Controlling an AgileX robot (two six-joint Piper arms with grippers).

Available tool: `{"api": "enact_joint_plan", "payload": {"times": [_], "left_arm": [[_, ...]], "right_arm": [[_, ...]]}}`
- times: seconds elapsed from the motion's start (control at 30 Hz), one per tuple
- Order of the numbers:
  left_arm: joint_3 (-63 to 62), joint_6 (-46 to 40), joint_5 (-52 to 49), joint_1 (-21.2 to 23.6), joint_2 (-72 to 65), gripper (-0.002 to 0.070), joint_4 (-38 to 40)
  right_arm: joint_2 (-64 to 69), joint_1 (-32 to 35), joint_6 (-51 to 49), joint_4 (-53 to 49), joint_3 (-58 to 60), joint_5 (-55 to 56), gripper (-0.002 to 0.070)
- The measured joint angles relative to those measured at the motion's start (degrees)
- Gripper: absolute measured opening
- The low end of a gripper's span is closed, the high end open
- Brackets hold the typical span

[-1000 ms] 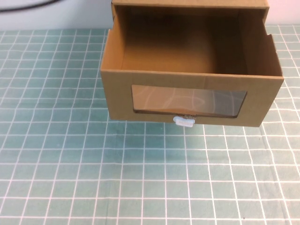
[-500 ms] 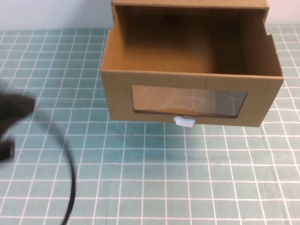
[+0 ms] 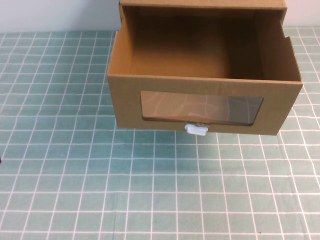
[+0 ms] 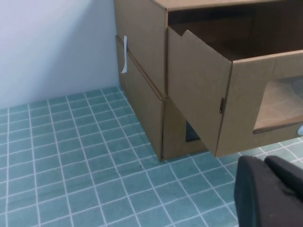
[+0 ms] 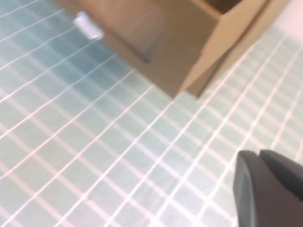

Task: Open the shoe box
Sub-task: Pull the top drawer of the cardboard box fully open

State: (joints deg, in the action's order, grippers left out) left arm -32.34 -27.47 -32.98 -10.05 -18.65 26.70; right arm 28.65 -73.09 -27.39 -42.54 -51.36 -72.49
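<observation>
Two black claws come first, each cut off at the frame edge. The left gripper [image 4: 265,161] is pinched closed on nothing, near the box's left front corner. The right gripper [image 5: 259,153] is likewise closed and empty, off the right corner, its view blurred. Both hang over the teal grid-patterned mat [image 3: 100,190]. Beyond, the brown cardboard shoe box with a clear window [image 3: 125,100] stands open, drawer out, small white pull tab [image 3: 196,130] in front. Its outer cardboard sleeve [image 4: 139,42] is cropped at the top.

place: robot lab bench | evid: green grid mat [image 3: 75,175], plain white wall [image 4: 52,42]
</observation>
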Motion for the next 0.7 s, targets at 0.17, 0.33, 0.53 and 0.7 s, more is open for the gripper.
{"api": "enact_joint_plan", "payload": {"times": [0.17, 0.33, 0.53, 0.7], "left_arm": [[0.1, 0.0, 0.0, 0.0, 0.0, -0.0005, 0.33], [0.1, 0.0, 0.0, 0.0, 0.0, -0.0005, 0.33], [2.15, 0.0, 1.59, 0.0, 1.99, -0.0005, 0.57], [9.43, 0.09, 5.23, 0.0, 11.18, -0.0005, -1.77]], "right_arm": [[0.0, 0.0, 0.0, 4.72, 0.0, 0.0, -0.0013], [0.0, 0.0, 0.03, 7.96, 0.0, 0.0, -0.0013], [0.0, 0.0, 0.03, 10.58, 0.0, 0.0, -0.0013], [0.0, 0.0, 0.03, 11.6, 0.0, 0.0, -0.0013]]}}
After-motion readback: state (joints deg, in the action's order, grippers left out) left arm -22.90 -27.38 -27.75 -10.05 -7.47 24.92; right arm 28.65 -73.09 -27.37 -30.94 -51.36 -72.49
